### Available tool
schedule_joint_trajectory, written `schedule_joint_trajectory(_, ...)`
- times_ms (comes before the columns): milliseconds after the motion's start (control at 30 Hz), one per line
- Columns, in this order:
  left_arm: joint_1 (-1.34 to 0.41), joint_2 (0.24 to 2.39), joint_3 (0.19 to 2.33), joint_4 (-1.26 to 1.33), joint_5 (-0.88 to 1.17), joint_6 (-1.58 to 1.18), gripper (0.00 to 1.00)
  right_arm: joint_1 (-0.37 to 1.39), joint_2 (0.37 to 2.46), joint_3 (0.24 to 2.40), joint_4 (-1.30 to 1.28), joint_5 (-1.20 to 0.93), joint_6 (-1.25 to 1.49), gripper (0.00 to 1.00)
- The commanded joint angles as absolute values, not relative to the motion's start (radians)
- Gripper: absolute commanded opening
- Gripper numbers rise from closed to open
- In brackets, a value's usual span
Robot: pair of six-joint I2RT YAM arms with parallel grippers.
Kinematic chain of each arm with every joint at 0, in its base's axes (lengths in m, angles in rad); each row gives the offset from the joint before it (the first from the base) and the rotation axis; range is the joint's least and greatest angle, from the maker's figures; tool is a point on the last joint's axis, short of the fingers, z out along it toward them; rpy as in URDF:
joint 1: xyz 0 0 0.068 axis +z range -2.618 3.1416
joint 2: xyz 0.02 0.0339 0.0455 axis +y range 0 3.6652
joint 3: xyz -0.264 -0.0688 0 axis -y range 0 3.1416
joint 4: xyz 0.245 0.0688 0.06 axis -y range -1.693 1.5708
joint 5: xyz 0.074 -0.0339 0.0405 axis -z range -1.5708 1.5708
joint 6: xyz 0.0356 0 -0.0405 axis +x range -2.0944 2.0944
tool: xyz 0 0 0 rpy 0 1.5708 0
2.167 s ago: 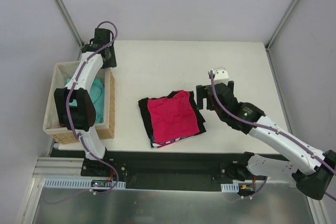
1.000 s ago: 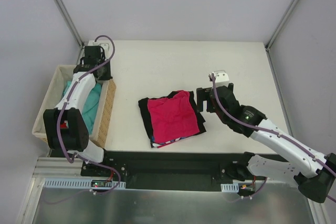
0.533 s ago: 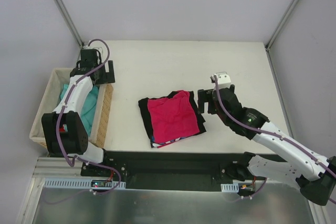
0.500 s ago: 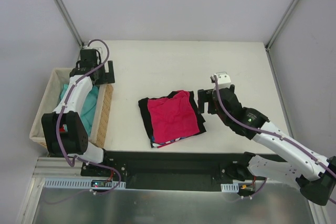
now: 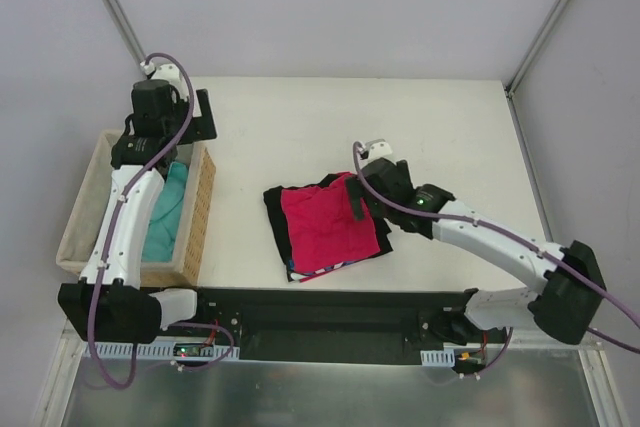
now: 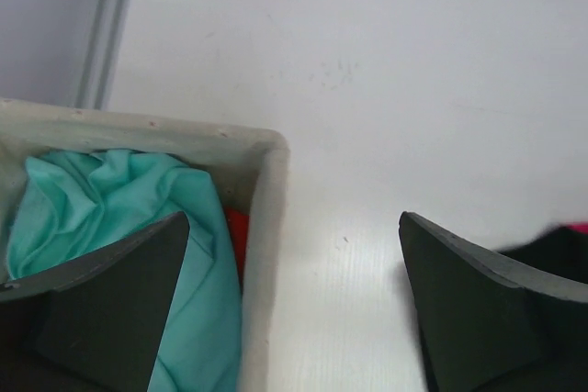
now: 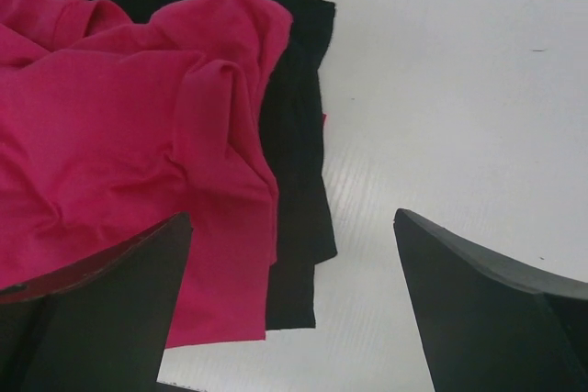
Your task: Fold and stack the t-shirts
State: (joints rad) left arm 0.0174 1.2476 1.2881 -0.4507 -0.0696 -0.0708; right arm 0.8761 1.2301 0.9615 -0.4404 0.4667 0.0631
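Observation:
A folded stack lies mid-table, with the magenta-pink t-shirt [image 5: 328,225] on top of the black one [image 5: 275,209]. A striped edge [image 5: 318,273] peeks out at the front. My right gripper [image 5: 360,202] hovers open over the stack's right edge, and the magenta cloth [image 7: 119,135] and black cloth [image 7: 299,135] lie under its left finger [image 7: 101,309]. The teal-green t-shirt [image 5: 163,215] lies crumpled in the basket. A bit of red cloth [image 6: 236,238] shows beside the teal cloth [image 6: 110,218]. My left gripper [image 5: 187,127] hangs open and empty above the basket's far right corner.
The tan wicker basket [image 5: 198,209] stands at the table's left edge, and its lined rim [image 6: 265,227] runs between my left fingers. Bare white table [image 5: 450,127] extends to the back and right. Frame posts rise at both rear corners.
My left gripper has opened and lifted off the basket's far corner. The basket has ended up a little further left. My right arm has swung left to the stack's right edge.

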Motion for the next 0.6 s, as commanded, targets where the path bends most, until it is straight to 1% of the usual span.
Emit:
schedule_joint_trajectory(0, -0.105, 1.168, 1.281, -0.525, -0.078, -0.133, 0.99, 0.911, 1.378, 1.075, -0.436, 0.413, 0.035, 0.97)
schedule_joint_trajectory(100, -0.190, 1.120, 1.233, -0.557, -0.107, -0.175, 0.99, 0.959, 1.459, 1.162, -0.454, 0.410, 0.028, 0.97)
schedule_joint_trajectory(167, -0.199, 1.089, 1.194, -0.572, -0.091, -0.198, 0.99, 1.003, 1.538, 1.241, -0.478, 0.410, 0.025, 0.97)
schedule_joint_trajectory(267, -0.201, 1.059, 1.154, -0.583, -0.100, -0.207, 0.99, 1.077, 1.633, 1.337, -0.526, 0.465, 0.017, 0.97)
schedule_joint_trajectory(333, -0.201, 1.043, 1.129, -0.584, -0.107, -0.196, 0.99, 1.112, 1.686, 1.365, -0.535, 0.472, 0.026, 0.96)
schedule_joint_trajectory(567, -0.201, 1.019, 1.088, -0.584, -0.117, -0.184, 0.99, 1.154, 1.743, 1.378, -0.529, 0.474, 0.081, 0.97)
